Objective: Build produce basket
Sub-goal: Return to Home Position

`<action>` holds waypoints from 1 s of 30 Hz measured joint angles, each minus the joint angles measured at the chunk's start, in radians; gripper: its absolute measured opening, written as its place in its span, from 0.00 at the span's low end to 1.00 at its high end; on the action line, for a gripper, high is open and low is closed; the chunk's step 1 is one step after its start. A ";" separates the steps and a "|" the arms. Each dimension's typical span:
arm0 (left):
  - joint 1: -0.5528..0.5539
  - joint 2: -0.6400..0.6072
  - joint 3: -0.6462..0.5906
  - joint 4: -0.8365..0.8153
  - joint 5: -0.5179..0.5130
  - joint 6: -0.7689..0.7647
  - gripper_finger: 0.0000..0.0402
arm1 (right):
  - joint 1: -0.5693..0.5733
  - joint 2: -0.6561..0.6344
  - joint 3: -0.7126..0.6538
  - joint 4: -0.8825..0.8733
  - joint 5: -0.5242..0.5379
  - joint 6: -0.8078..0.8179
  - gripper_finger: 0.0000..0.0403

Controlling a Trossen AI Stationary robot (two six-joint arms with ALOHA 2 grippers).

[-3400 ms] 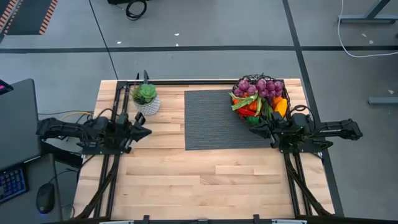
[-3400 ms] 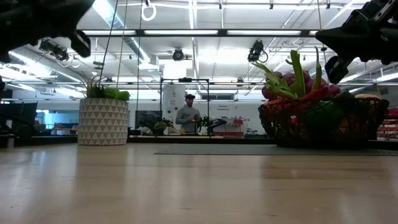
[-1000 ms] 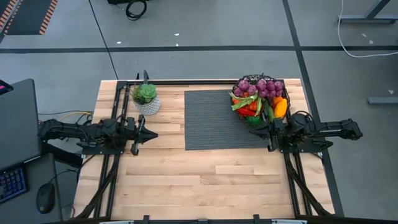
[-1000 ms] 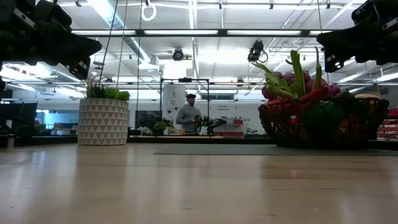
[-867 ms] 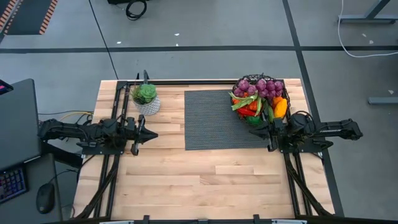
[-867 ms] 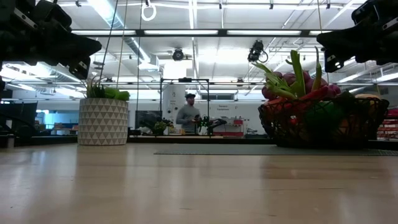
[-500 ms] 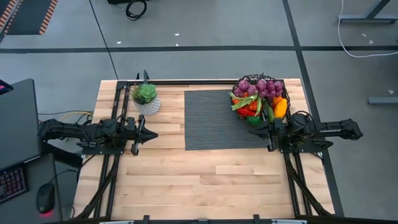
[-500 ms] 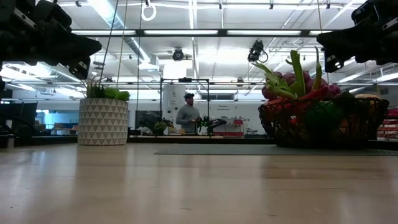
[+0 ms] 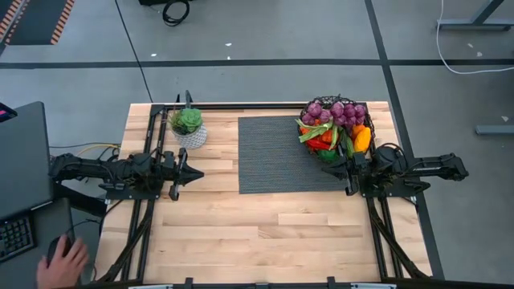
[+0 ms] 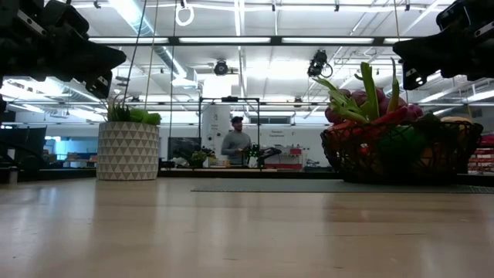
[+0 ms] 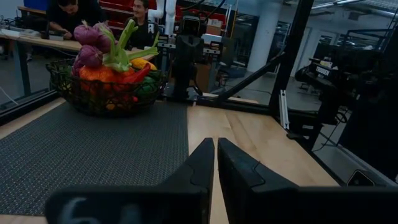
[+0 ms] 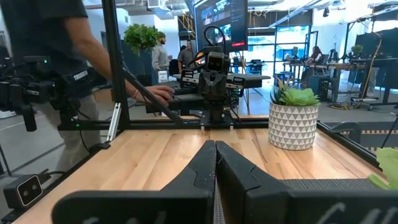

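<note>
The dark wire basket (image 9: 350, 152) stands on the far right corner of the grey mat (image 9: 277, 156), heaped with produce (image 9: 333, 124): purple onions, green leaves, red and orange pieces. It also shows in the low view as basket (image 10: 401, 154) and in the left wrist view as basket (image 11: 102, 90). My left gripper (image 9: 193, 173) hangs level above the table's left side, shut and holding nothing, seen close as left gripper (image 11: 216, 155). My right gripper (image 9: 332, 169) hangs just near of the basket, shut and holding nothing, seen close as right gripper (image 12: 215, 162).
A white-patterned pot with a green plant (image 9: 189, 126) stands far left, beside the left arm, and shows as pot (image 10: 127, 150). Bare wood (image 9: 265, 233) lies near of the mat. A person's hand (image 9: 64, 265) rests on a mouse left of the table; people stand beyond it.
The left arm has come lower; the right gripper has turned in place. A person's hand has come to the mouse off the table's near left corner.
</note>
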 joint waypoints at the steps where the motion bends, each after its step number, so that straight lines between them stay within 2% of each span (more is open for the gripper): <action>1: 0.000 0.000 0.000 0.000 0.000 0.000 0.07 | 0.000 0.000 0.000 0.000 0.000 0.000 0.04; 30: 0.000 0.000 0.000 0.000 0.000 0.000 0.07 | 0.000 0.000 0.000 0.000 0.000 0.000 0.04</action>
